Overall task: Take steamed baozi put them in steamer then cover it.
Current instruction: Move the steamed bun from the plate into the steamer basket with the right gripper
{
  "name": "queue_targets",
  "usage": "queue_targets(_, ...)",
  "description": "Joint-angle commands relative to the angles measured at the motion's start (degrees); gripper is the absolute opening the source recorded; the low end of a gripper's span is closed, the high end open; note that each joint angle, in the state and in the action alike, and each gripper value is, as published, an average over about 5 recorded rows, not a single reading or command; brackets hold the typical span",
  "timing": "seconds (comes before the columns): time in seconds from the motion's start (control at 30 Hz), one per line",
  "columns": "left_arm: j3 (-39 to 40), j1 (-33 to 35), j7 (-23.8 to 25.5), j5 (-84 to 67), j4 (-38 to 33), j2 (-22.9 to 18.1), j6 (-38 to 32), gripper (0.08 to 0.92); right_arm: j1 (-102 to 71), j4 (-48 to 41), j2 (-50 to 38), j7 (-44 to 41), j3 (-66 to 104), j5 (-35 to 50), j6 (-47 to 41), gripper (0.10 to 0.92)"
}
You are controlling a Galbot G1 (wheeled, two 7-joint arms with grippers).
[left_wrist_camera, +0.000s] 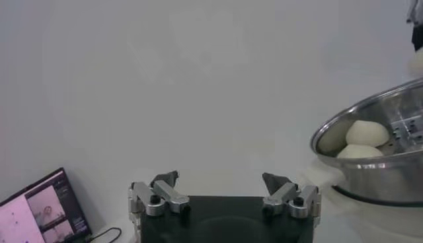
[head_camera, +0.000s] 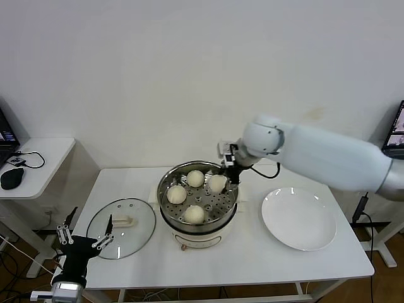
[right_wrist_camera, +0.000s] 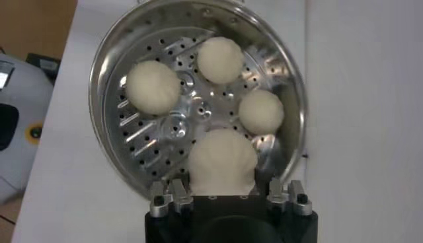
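1. Looking nearest to me first, I see my left claw (head_camera: pixel 84 241) parked at the near edge of the counter (head_camera: pixel 252 252), well clear of the steamer (head_camera: pixel 199 203) on its left side, fingers spread wide apart and holding nothing.
2. Just beyond that claw lies the cover (head_camera: pixel 121 228), flat on the counter beside the steamer, its cream handle up.
3. Sitting mid-counter, the steamer is uncovered, its perforated tray showing.
4. Three steamed baozi (head_camera: pixel 194 214) rest on the tray: one on the near side, one toward the cover side, one at the far side.
5. To the steamer's right, apart from it, a white plate (head_camera: pixel 298 219) lies flat with nothing on it.
6. My right claw (head_camera: pixel 232 172) reaches in over the steamer's far-right rim, clamped on the fourth bun (right_wrist_camera: pixel 222 162); the right wrist view shows that bun between the fingers, above the tray's edge.
7. I cannot tell whether the held bun touches the tray.
8. Farthest from the steamer, past the left end of the counter, a side desk (head_camera: pixel 44 165) carries a mouse (head_camera: pixel 12 178).
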Motion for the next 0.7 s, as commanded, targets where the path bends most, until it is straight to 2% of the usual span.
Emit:
queue_targets(0.03, -0.25, -0.07, -0.04, -0.06, 0.30, 0.07, -0.13, 0.823, -4.25, -3.46, 4.97, 2.83, -1.29, -2.16, -4.47, 0.616)
queue_targets(0.7, -0.39, -0.36, -0.04, -0.02, 0.43, 0.03, -0.17, 0.823, -8.22, -5.90, 5.17, 3.79, 3.18, -4.67, -5.27, 0.624)
